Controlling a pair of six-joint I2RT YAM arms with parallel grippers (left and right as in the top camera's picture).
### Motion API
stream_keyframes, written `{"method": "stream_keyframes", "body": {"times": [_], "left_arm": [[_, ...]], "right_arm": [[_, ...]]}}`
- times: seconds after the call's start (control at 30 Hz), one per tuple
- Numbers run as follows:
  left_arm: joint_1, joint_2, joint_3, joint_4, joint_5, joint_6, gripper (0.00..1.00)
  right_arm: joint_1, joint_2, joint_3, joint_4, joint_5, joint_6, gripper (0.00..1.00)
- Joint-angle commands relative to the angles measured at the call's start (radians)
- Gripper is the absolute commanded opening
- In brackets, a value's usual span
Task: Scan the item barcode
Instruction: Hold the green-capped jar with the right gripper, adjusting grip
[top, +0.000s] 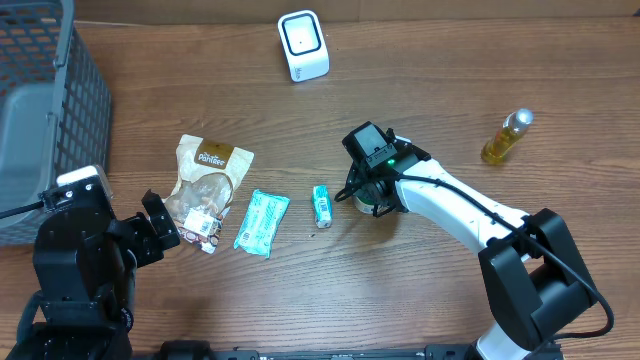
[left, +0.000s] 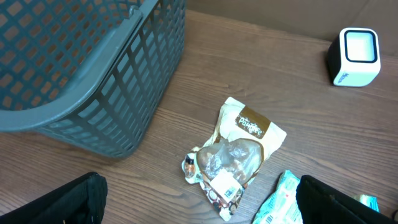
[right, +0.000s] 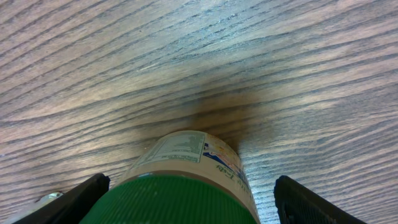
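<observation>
The right claw (right: 189, 186) hangs over a jar (right: 180, 152) with a green lid, which stands upright on the wooden table (top: 420, 300) a little right of the middle. Its two fingers (right: 68, 199) stand wide, one on each side of the lid. A thin strip of table shows between the lid and the right-hand finger. On the other side I cannot tell whether the finger touches the jar. The jar's paper label faces the far side, with small print on it.

Just left of the jar lies a small teal tube (top: 322, 205). Further left lie a flat teal packet (top: 262, 222) and then a clear snack bag (top: 210, 180) with a brown label. The three lie apart from each other.

The left claw (top: 163, 224) is at the near left, just beside the near end of the snack bag. It is spread wide and holds nothing.

A white scanner (top: 303, 45) stands at the far edge near the middle, well apart from the jar. A grey basket (top: 70, 90) fills the far left corner. A yellow bottle (top: 507, 137) lies at the right.
</observation>
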Motion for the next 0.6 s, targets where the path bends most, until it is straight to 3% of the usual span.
{"method": "stream_keyframes", "body": {"times": [0.0, 0.1, 0.2, 0.27, 0.47, 0.57], "left_arm": [[0.005, -0.004, 0.005, 0.001, -0.011, -0.003, 0.99], [0.005, -0.004, 0.005, 0.001, -0.011, -0.002, 1.0], [0.005, -0.004, 0.005, 0.001, -0.011, -0.002, 1.0], [0.005, -0.004, 0.005, 0.001, -0.011, -0.003, 0.99], [0.005, -0.004, 0.005, 0.001, -0.011, -0.003, 1.0], [0.005, -0.004, 0.005, 0.001, -0.011, -0.003, 0.99]], "right_arm": [[-0.003, -0.001, -0.014, 0.002, 0.014, -0.003, 0.79], [-0.003, -0.001, -0.014, 0.0, 0.014, -0.004, 0.69], [-0.004, -0.001, -0.014, -0.006, 0.02, -0.01, 0.68], [-0.004, -0.001, -0.014, -0.011, 0.026, -0.026, 0.61], [-0.004, -0.001, -0.014, -0.043, 0.056, -0.027, 0.61], [-0.004, -0.001, -0.014, -0.051, 0.06, -0.027, 0.67]]}}
